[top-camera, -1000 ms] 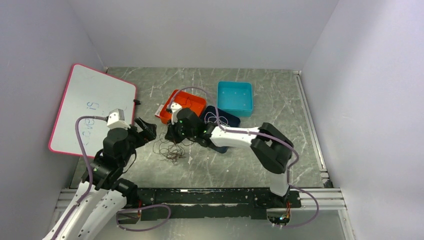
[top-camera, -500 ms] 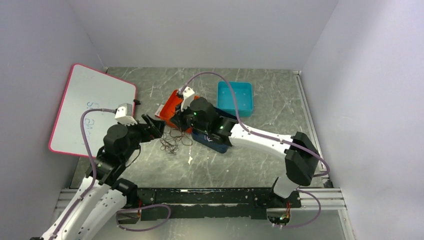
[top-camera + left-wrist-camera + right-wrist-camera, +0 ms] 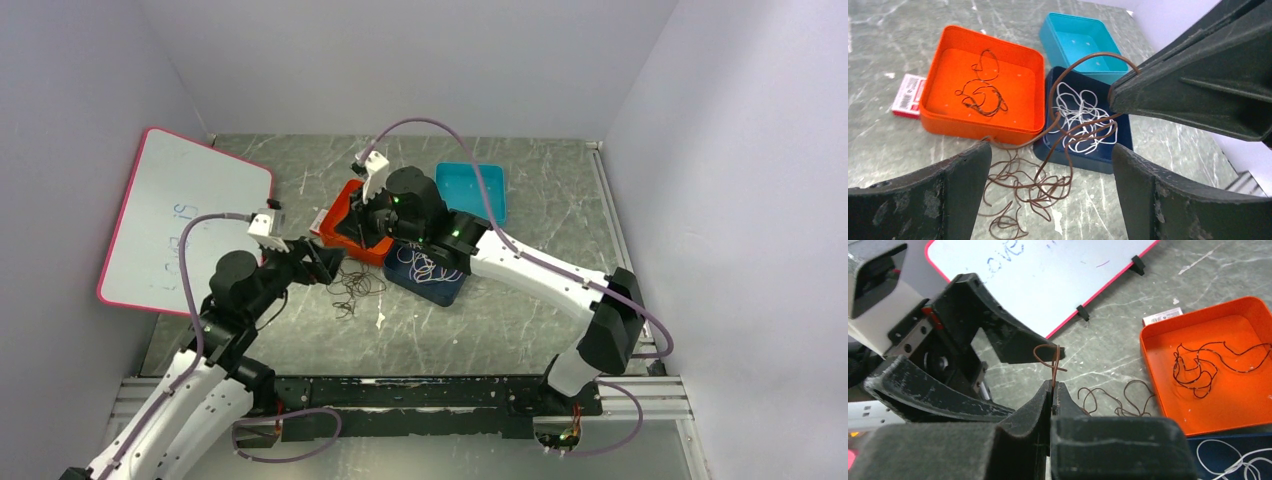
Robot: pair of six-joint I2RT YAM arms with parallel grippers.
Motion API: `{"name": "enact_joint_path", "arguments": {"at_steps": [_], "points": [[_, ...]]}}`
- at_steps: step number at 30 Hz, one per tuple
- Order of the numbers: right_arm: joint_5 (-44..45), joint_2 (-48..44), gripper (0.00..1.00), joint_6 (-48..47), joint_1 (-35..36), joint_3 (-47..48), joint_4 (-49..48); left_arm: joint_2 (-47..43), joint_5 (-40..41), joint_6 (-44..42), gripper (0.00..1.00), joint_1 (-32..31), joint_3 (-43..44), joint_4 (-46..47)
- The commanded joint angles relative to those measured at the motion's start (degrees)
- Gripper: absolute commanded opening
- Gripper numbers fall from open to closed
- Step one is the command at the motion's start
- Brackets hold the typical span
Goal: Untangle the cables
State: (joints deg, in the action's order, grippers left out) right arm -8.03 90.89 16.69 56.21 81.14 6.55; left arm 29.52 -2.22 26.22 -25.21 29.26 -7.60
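A tangle of thin brown cables [image 3: 352,290] lies on the table in front of the trays; it also shows in the left wrist view [image 3: 1028,190]. My right gripper [image 3: 358,225] is shut on one brown strand [image 3: 1050,360] and holds it raised, so that it arcs up from the tangle [image 3: 1083,57]. My left gripper [image 3: 318,262] is open and empty just left of the tangle, its fingers [image 3: 963,175] either side of it. A dark cable [image 3: 980,95] lies in the orange tray [image 3: 943,50]. A white cable [image 3: 1083,117] lies in the navy tray [image 3: 1073,162].
A teal tray [image 3: 470,190], holding nothing, stands behind the navy one. A small red card box [image 3: 905,95] lies left of the orange tray. A pink-edged whiteboard [image 3: 185,215] leans at the left wall. Grey walls close in left, back and right.
My right gripper has moved back and up from the tangle with a brown strand pinched in it. My left gripper has moved right, towards the tangle, still open.
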Motion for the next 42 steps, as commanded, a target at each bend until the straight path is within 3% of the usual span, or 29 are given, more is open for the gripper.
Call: {"name": "enact_joint_path", "arguments": {"at_steps": [1, 5, 11, 20, 25, 42], "points": [[-3.46, 0.05, 0.00, -0.13, -0.47, 2.92, 4.52, 2.11, -8.56, -4.58, 0.94, 0.19, 1.74, 7.80], [-5.87, 0.29, 0.00, 0.49, -0.69, 3.54, 4.40, 3.70, -9.66, -4.62, 0.92, 0.16, 1.68, 10.64], [-9.23, -0.39, 0.00, 2.99, -1.16, 2.60, 2.32, 5.43, -4.98, -4.35, 0.83, 0.16, 2.37, 11.36], [-8.78, -2.83, 0.00, 5.28, -1.86, 3.32, -1.45, 9.81, -10.17, -0.03, 0.55, 0.16, -2.28, 15.07], [-7.11, -5.08, 0.00, 5.20, -2.02, 3.93, -4.52, 8.33, -10.86, 3.20, 0.32, 0.19, -6.92, 16.66], [3.72, -15.35, 0.00, 1.54, -2.78, 4.53, -7.78, 7.40, -9.11, 3.90, 0.26, 0.19, -11.23, 15.20]]}}
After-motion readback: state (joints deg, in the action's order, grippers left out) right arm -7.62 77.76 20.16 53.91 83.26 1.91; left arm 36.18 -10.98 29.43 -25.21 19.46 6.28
